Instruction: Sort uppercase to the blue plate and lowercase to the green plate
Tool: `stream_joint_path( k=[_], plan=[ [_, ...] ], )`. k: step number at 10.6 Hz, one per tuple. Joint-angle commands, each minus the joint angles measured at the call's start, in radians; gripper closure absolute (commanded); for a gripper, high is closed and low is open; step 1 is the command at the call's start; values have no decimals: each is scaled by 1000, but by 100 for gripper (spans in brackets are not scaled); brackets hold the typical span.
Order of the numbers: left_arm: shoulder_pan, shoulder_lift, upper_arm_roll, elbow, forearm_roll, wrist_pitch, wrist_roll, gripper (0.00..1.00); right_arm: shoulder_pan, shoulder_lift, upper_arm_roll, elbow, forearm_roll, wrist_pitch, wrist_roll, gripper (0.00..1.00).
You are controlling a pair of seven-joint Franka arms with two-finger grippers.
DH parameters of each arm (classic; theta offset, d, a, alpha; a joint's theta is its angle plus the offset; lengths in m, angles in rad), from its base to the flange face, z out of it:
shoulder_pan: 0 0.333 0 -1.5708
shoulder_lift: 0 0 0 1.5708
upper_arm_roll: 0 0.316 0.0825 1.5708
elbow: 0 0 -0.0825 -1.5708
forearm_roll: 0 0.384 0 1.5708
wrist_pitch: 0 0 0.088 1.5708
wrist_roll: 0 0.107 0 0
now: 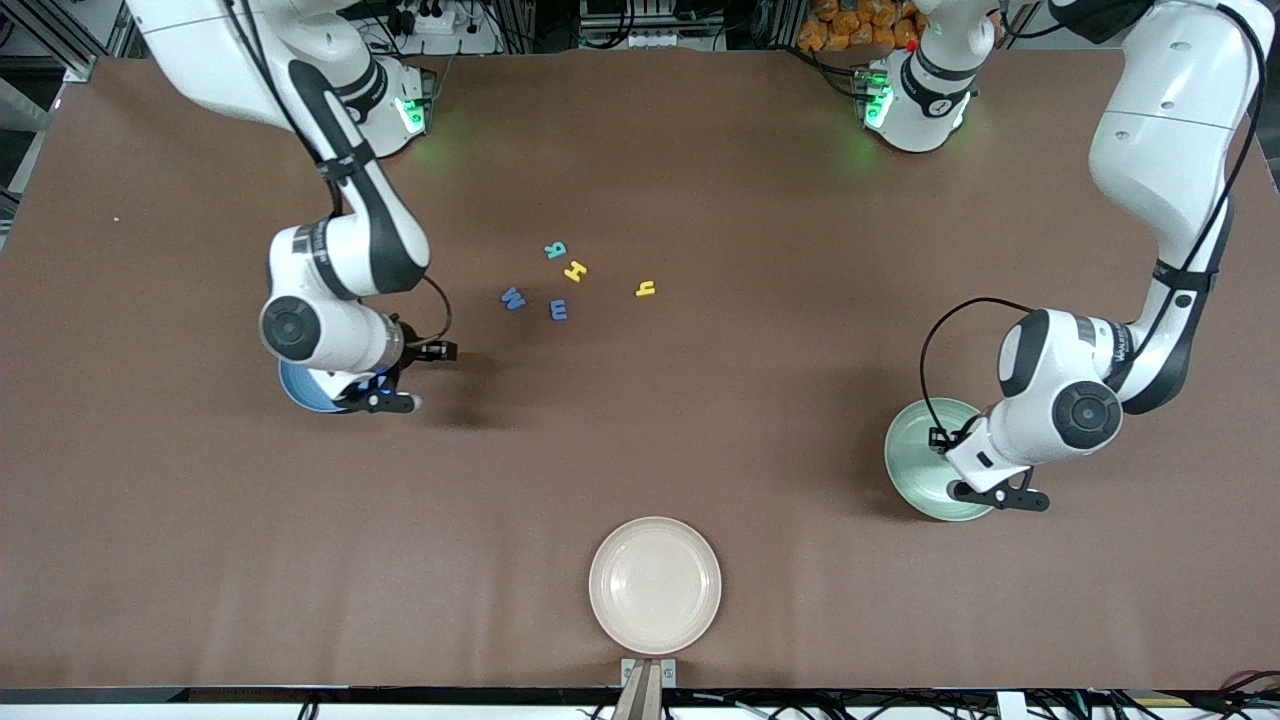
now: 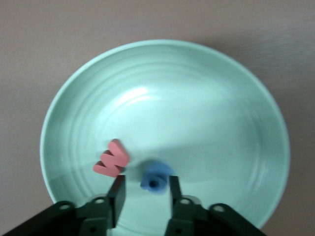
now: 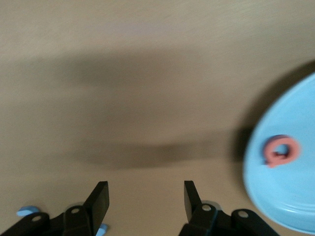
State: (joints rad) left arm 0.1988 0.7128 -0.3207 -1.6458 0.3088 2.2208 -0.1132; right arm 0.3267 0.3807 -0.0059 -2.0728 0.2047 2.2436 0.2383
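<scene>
Front view
Blue plate [image 1: 296, 392]: toward the right arm's end of the table [image 1: 200, 520], mostly under the right hand [image 1: 392, 378].
Green plate [image 1: 915, 455]: toward the left arm's end, partly under the left hand [image 1: 985, 478].
Loose letters: R [image 1: 555, 250], H [image 1: 575, 270], W [image 1: 513, 298], h [image 1: 646, 289] and a blue letter [image 1: 559, 311], mid-table, bare table all round.
Cream plate [image 1: 655, 584]: at the near edge.

Left wrist view
Left hand [image 2: 145, 192]: parted, empty, over the green plate [image 2: 206, 88]; w [image 2: 111, 159] and g [image 2: 155, 179] lie in it just past the fingertips.

Right wrist view
Right hand [image 3: 143, 194]: wide, empty, over bare table; Q [image 3: 280, 151] lies in the blue plate [image 3: 295, 196].

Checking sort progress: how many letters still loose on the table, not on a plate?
5, clustered mid-table: teal R, yellow H, blue W, another blue letter, and small yellow h toward the left arm's end. Others may hide under the arms.
</scene>
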Motion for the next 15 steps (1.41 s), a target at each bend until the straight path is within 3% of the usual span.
stream_joint_path(
  k=[1,5,7,8,10,15],
  plan=[
    [-12,-24,-27,12,15,-16,10,0,0,-80,87,-134,-45,115,26,30],
    [-6,-67,-223,-14,15,-98,213,0,11,-118,173,-197,-50,148,47,18],
    [-28,-65,-290,-34,27,-99,228,0,41,-137,208,-320,-51,348,50,21],
    [-63,-72,-302,-58,27,-101,234,0,49,-132,210,-355,-51,419,50,22],
    [-169,-84,-302,-77,38,-101,222,0,58,-128,210,-375,-51,438,50,22],
    [-389,-69,-302,-107,122,-78,-48,0,106,-108,208,-391,-82,464,116,24]
  ],
)
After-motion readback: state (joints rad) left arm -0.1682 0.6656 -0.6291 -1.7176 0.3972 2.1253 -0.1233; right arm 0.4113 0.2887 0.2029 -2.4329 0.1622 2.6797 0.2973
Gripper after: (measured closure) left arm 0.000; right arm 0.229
